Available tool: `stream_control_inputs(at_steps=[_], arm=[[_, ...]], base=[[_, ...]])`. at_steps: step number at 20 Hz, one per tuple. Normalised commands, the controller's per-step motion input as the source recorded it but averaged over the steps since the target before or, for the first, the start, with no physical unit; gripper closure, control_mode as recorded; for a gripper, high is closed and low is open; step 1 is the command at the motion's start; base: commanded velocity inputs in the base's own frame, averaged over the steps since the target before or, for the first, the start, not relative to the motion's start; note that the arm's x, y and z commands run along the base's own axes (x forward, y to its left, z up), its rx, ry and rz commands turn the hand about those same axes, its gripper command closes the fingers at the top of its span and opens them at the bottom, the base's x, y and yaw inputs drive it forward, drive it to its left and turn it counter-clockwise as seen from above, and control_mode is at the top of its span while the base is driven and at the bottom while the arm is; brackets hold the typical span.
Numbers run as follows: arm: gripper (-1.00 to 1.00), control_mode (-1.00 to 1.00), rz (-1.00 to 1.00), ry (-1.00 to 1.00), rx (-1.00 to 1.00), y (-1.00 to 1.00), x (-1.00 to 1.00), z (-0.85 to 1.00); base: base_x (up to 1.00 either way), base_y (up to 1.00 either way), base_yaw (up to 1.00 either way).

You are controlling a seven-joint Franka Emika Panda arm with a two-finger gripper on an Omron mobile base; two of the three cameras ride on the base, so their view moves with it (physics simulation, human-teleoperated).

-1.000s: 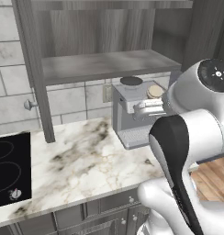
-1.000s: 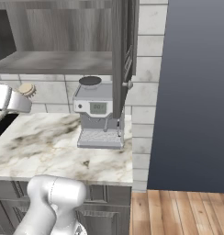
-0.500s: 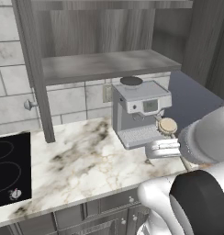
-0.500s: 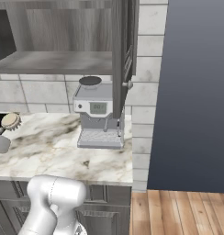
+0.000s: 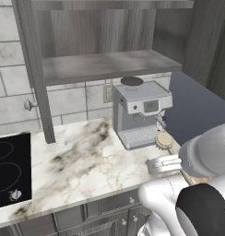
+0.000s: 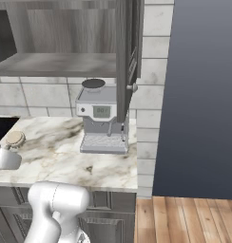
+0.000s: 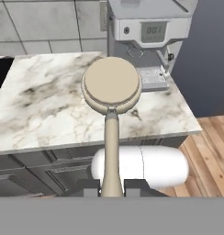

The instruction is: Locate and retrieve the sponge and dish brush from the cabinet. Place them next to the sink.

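Clearly the dish brush [image 7: 111, 87] is in hand: the fingers [image 7: 135, 187] are closed on its pale handle, one on each side near its lower end, and the round tan head stands up ahead of the hand over the marble desk [image 5: 82, 161]; from the left base camera the head shows just in front of the coffee machine [image 5: 139, 113], at the end of the grey hand, and from the right base camera it sits at the far left edge above the desk; so the step in hand, as I judge it, is the carry of the brush from the cabinet [image 5: 105, 64] towards the sink, which I cannot find in these pictures; the next move calls for keeping the grip firm on the thin handle, bringing the hand and probably the base round to wherever the sink lies, then lowering the brush flat onto the desk beside the basin before letting go; the cabinet shelf looks bare from both base cameras, and the sponge is nowhere that I can make out, so I cannot say whether it is already delivered; around the brush stand the coffee machine close by, the open cabinet door [image 6: 129, 61] with its knob hanging just over the machine, and a black hob [image 5: 10, 168] at the left; machine and door are what a swing of the long handle could catch.
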Motion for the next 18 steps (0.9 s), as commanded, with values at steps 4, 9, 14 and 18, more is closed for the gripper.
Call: stream_control_inputs(at_steps=[4,9,14,18], arm=[[1.0,-1.0,0.04,0.0,0.0,0.0,-0.09,-0.12],[1.0,-1.0,0.0,0.0,0.0,0.0,0.0,0.0],[1.0,-1.0,0.0,0.0,0.0,0.0,-0.04,-0.01],[1.0,1.0,0.0,0.0,0.0,0.0,0.0,0.0]], base=[[0.0,0.0,0.0],[0.0,0.0,0.0],[0.0,0.0,0.0],[-0.52,0.0,0.0]])
